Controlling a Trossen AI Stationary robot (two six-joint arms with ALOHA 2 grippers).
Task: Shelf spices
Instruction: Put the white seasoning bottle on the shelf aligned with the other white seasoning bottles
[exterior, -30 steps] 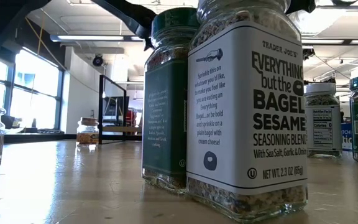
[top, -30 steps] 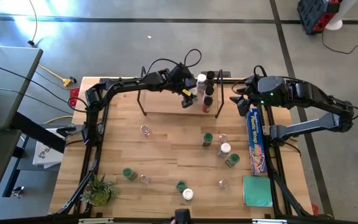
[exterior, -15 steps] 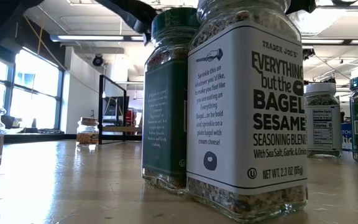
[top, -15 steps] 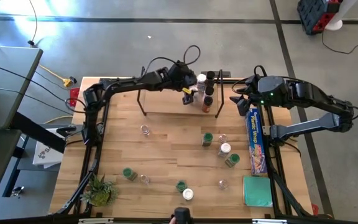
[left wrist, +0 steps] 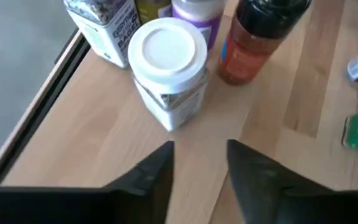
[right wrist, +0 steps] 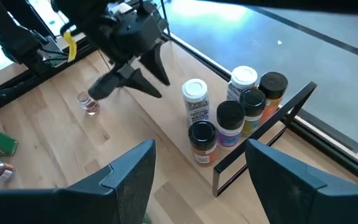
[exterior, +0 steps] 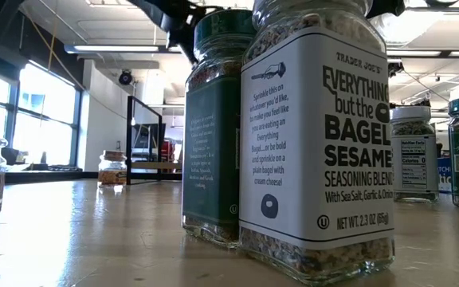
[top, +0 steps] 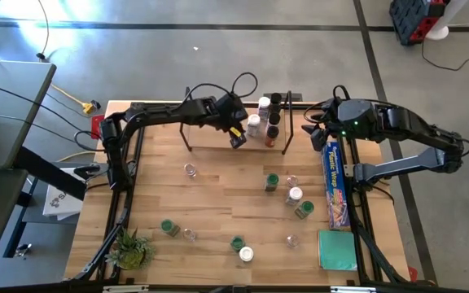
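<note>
High view shows our left gripper (top: pixel 238 138) over the shelf (top: pixel 210 135), fingers parted and empty, just beside a white-lidded spice jar (top: pixel 253 124) standing on the board. Our right gripper (top: pixel 309 129) waits open beyond the shelf's end.
</note>
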